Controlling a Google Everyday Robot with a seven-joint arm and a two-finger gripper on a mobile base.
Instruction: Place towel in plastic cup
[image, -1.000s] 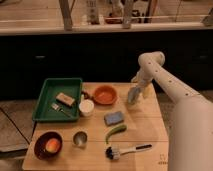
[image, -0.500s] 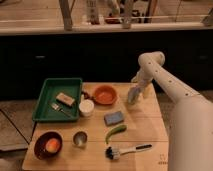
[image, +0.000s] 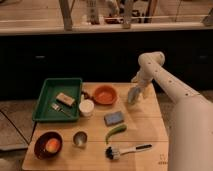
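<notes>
The towel is a small flat blue-grey cloth lying on the wooden table, near its middle. The plastic cup is a short white cup standing upright to the left of the towel, beside the green tray. My gripper hangs at the end of the white arm, above the table to the right of the orange bowl and up and right of the towel. It holds nothing that I can see.
A green tray with a sponge and a fork sits at the left. An orange bowl stands behind the towel. A metal cup, a dark bowl with an orange fruit, a green pepper and a dish brush lie along the front.
</notes>
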